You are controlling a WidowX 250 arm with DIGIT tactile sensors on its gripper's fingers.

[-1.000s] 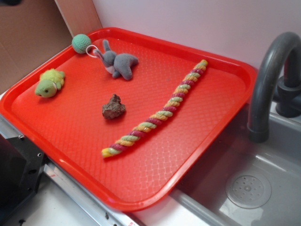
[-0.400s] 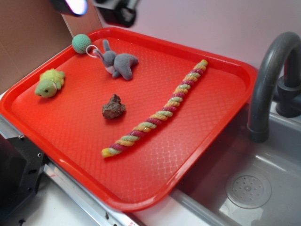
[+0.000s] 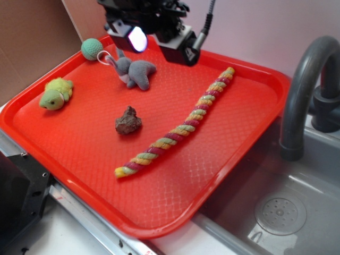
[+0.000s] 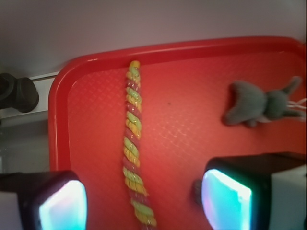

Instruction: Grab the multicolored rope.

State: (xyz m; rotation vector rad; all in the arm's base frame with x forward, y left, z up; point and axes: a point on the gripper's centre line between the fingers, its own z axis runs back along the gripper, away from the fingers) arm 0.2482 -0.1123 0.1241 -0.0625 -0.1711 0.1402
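Right, on my exterior feed the far left of the red tray (image 3: 85,204) holds a small green turtle toy (image 3: 56,94), lying near the left rim. Behind it, at the back corner, sits a teal crocheted ball (image 3: 91,49), and just beside that a grey plush animal (image 3: 135,70) with a white ring at its head end. Nearer the middle of the tray I see a dark brown lumpy piece (image 3: 128,121), apart from everything else.

Next along is the multicolored rope (image 3: 178,131), a long twist of yellow, pale green and magenta strands. It lies flat on the tray, running diagonally from the front centre up toward the back right corner, touching none of the other toys.

The gripper (image 3: 154,38) hangs above the back of the tray, over the grey plush animal and short of the rope's far end, one pad glowing white. In my wrist feed the gripper (image 4: 141,201) has its two lit fingers (image 4: 62,207) spread wide, one at each lower corner, and the multicolored rope (image 4: 132,143) runs down the gap between them, with nothing gripped. The grey plush animal (image 4: 256,105) lies off to the right there.

Farthest right on the exterior feed, a dark grey faucet (image 3: 305,90) arches over a grey sink (image 3: 276,212) beside the tray.
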